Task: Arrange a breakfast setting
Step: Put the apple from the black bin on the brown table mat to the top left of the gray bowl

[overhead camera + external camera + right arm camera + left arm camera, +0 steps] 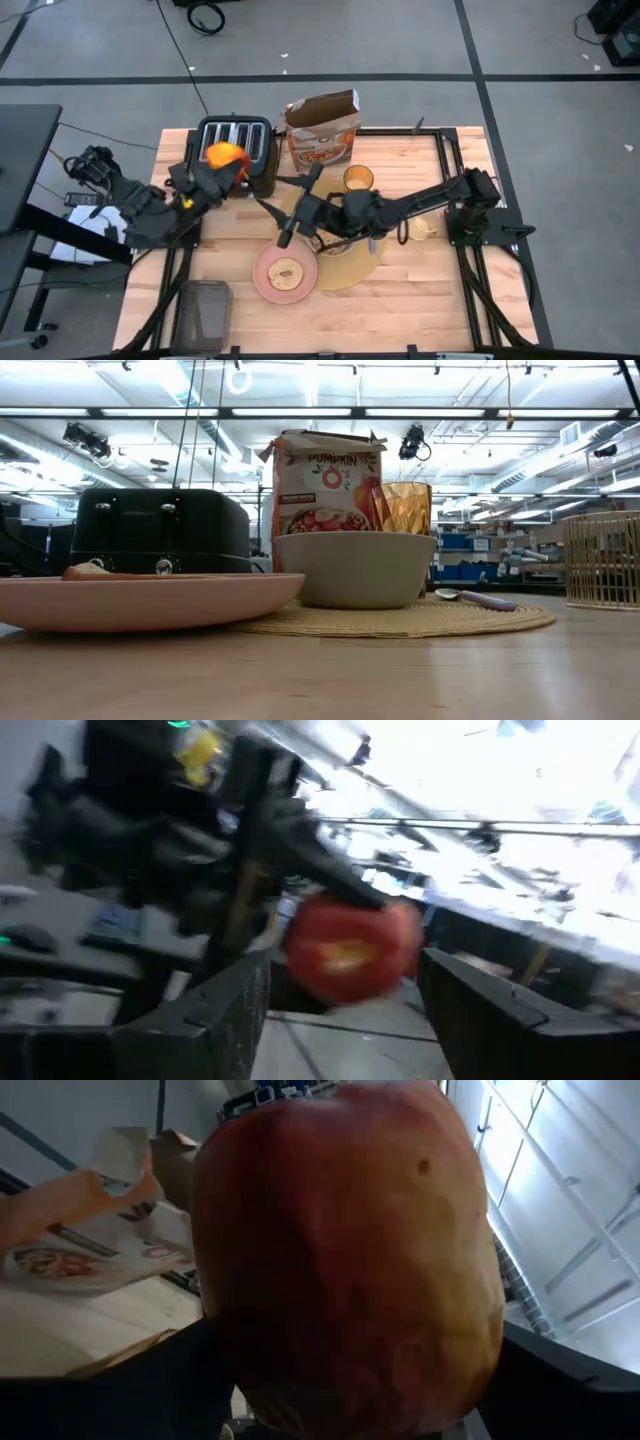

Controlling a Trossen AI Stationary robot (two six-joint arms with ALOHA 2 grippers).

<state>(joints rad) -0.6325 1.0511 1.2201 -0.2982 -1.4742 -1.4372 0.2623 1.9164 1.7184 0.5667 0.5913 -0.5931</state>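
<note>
The left claw (222, 166) grips the apple (224, 154) above the toaster (236, 150) — the right claw (287, 232), fingers apart and empty, faces it from the placemat (356, 266) side.

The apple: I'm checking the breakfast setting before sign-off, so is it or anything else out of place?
Yes. The apple is off the table, held in the left gripper above the toaster, not on the placemat. The pink plate lies half off the placemat's edge. The cereal box has a torn-open top.
</note>
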